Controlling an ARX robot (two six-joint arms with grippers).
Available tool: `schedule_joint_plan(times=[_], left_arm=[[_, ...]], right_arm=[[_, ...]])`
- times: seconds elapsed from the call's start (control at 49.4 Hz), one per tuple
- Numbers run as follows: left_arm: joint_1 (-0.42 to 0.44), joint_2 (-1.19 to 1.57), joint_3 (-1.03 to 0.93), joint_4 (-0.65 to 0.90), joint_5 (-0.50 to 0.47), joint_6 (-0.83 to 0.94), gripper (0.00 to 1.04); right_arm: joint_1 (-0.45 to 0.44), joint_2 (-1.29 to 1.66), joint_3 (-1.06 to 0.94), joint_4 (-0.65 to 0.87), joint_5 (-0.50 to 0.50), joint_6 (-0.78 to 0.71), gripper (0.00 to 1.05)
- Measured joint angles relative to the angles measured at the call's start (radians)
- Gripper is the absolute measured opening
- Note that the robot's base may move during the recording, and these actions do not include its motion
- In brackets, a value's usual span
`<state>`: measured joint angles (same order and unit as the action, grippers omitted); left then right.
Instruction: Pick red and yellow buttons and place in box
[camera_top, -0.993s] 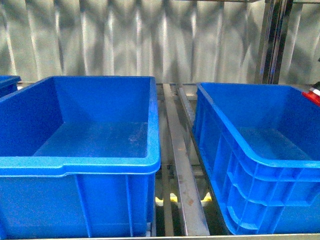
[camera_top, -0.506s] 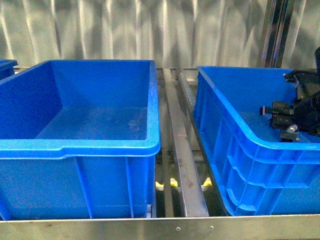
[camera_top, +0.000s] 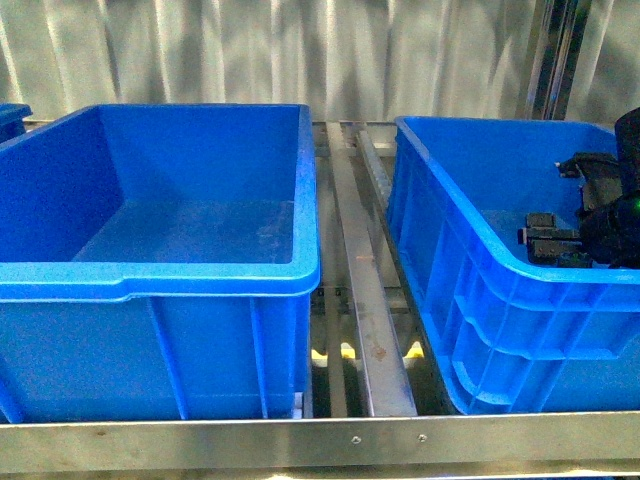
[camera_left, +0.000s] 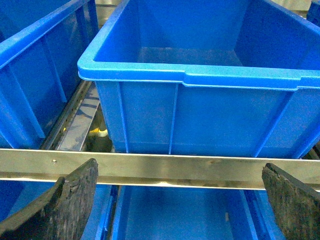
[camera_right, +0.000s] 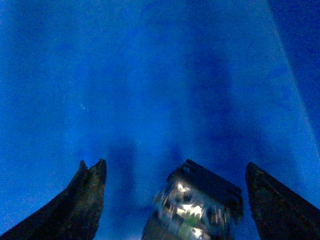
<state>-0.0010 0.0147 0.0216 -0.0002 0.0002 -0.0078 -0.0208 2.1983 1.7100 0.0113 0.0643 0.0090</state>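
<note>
The box is the blue crate on the right, with a straight front rim. My right gripper is inside it near its right side, open. In the right wrist view, my right gripper hangs above the box's blue floor. A blurred dark blocky switch body with shiny contacts lies between the spread fingers, untouched by them. Its cap is hidden, so I cannot tell its colour. No red or yellow cap shows. My left gripper is open and empty, in front of a metal rail.
A like blue crate with a stepped front rim stands on the left, also in the left wrist view. Metal shelf rails run between the crates. Another blue crate stands beside it, and one more below the rail.
My right gripper has come into view from the right and lowered into the right crate. The front view has shifted, so the crates sit higher in it and the front rail shows.
</note>
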Motion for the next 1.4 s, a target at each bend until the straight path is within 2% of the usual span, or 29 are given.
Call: schedule_joint_plan(times=[0.142,0.304,0.588,0.669,0.75,0.871,0.952,1.053,1.114,1.398], left_arm=[[0.000,0.000,0.000,0.000,0.000,0.000,0.97],[0.000,0.000,0.000,0.000,0.000,0.000,0.97],[0.000,0.000,0.000,0.000,0.000,0.000,0.97],[0.000,0.000,0.000,0.000,0.000,0.000,0.97],[0.000,0.000,0.000,0.000,0.000,0.000,0.97],[0.000,0.000,0.000,0.000,0.000,0.000,0.97],[0.000,0.000,0.000,0.000,0.000,0.000,0.97],[0.000,0.000,0.000,0.000,0.000,0.000,0.97],[0.000,0.000,0.000,0.000,0.000,0.000,0.97],[0.000,0.000,0.000,0.000,0.000,0.000,0.97]], right_arm=[[0.001,-0.077,-0.032,0.007,-0.016,0.014,1.04],[0.010,-0.297,-0.138,0.037,-0.074,0.070,1.02],[0.018,-0.649,-0.464,0.149,-0.145,0.182,1.02],[0.020,-0.751,-0.597,0.282,-0.081,0.126,0.91],[0.020,-0.860,-0.733,0.370,-0.071,0.068,0.81],[0.020,-1.157,-1.092,0.447,-0.065,0.017,0.53],[0.020,-1.215,-1.191,0.478,-0.064,0.012,0.41],[0.020,-1.268,-1.330,0.516,-0.066,0.001,0.16],[0.020,-1.307,-1.378,0.531,-0.064,-0.002,0.05],[0.020,-1.435,-1.515,0.545,-0.064,-0.003,0.06]])
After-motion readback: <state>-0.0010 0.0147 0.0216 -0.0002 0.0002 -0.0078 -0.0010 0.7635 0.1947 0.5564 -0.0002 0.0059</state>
